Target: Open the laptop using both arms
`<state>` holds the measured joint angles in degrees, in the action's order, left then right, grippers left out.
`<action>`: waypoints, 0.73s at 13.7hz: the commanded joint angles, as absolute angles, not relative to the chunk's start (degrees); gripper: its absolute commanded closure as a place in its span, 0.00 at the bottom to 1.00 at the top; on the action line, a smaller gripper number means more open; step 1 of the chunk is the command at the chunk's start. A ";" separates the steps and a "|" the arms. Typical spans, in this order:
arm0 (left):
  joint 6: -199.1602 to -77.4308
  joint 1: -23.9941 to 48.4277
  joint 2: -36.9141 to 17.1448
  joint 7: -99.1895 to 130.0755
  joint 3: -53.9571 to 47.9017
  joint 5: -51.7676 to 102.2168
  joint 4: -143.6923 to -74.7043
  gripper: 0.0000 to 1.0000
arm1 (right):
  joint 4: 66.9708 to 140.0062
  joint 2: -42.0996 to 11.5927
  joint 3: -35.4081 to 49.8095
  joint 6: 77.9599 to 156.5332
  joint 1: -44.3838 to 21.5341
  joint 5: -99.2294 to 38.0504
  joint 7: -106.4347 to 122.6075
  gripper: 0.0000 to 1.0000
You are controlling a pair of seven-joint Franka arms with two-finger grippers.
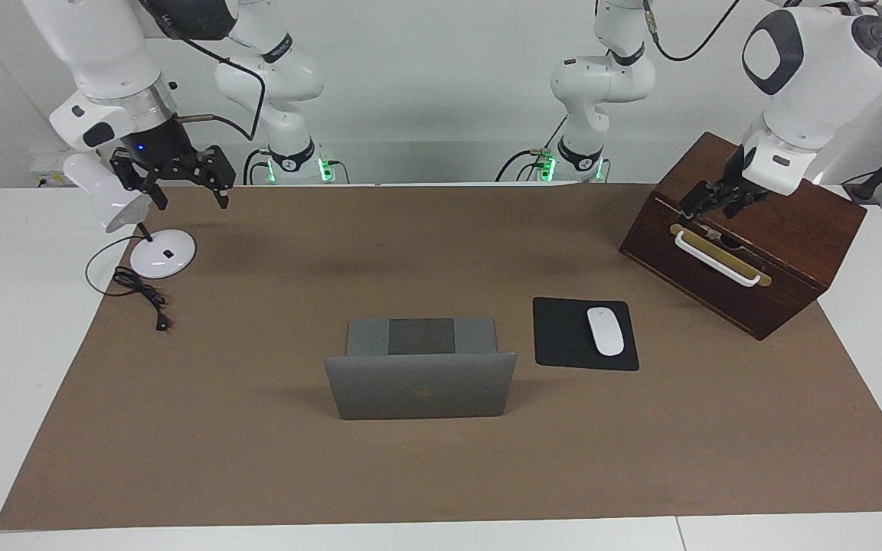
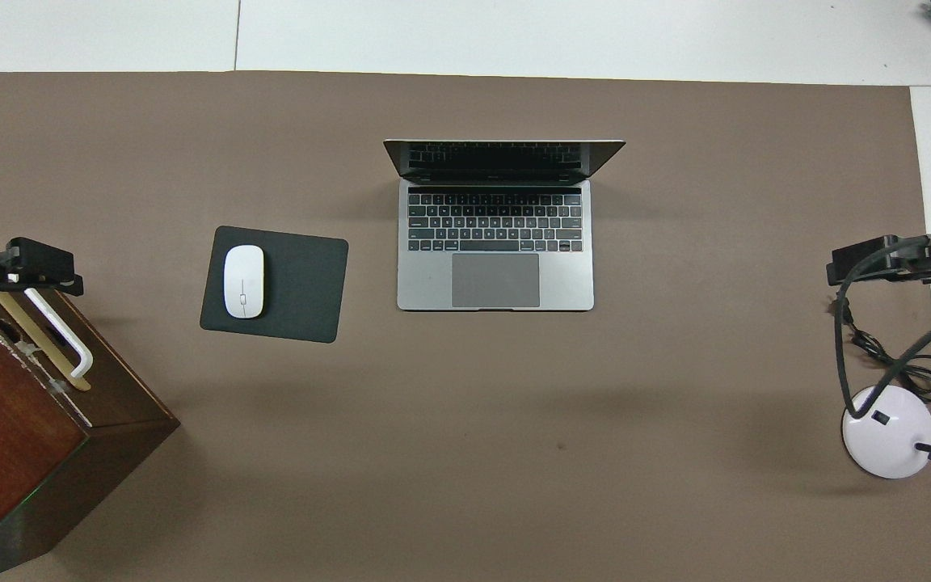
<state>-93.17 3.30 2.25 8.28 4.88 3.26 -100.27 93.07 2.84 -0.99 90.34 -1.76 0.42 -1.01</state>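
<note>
Laptop [image 1: 419, 375] stands open mid-worktop [image 1: 257, 459], lid upright, so the task looks done. Right hand [image 1: 184, 180], fingers spread and empty, hangs over the lamp [image 1: 158, 252]; left hand [image 1: 713, 200], open and empty, over the box [image 1: 793, 252], both clear.

bare mat [image 2: 465, 453] surrounds laptop [image 2: 496, 242]; mouse pad [image 2: 275, 283] beside.

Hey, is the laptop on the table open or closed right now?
Open. The laptop has its lid raised upright, with keyboard and trackpad exposed in the overhead view; neither gripper touches it.
</note>
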 commanded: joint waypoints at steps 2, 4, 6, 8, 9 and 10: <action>-94.14 4.39 1.58 7.56 5.54 2.29 -100.28 0.00 | 92.37 2.64 -0.44 89.56 -1.14 0.62 -0.26 0.00; -93.69 4.66 1.84 7.82 5.54 2.29 -100.55 0.00 | 92.37 2.72 -0.44 89.74 -1.06 0.62 -0.35 0.00; -94.39 4.83 1.76 7.91 5.36 2.46 -100.46 0.00 | 92.46 2.72 -0.44 89.74 -1.06 0.53 -0.26 0.00; -95.09 5.18 1.50 8.26 5.27 2.55 -100.20 0.00 | 92.64 2.72 -0.44 89.91 -1.05 0.53 -0.26 0.00; -95.53 5.19 1.49 8.09 5.45 2.55 -100.20 0.00 | 92.64 2.72 -0.44 89.91 -1.05 0.53 -0.09 0.00; -95.10 5.19 1.49 7.82 5.71 2.55 -100.20 0.00 | 92.72 2.81 -0.44 89.91 -1.05 0.53 0.09 0.00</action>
<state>-94.57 4.32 1.56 8.08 4.81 3.26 -100.24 93.04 2.84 -0.93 90.34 -1.78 0.42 -1.01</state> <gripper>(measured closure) 0.000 0.000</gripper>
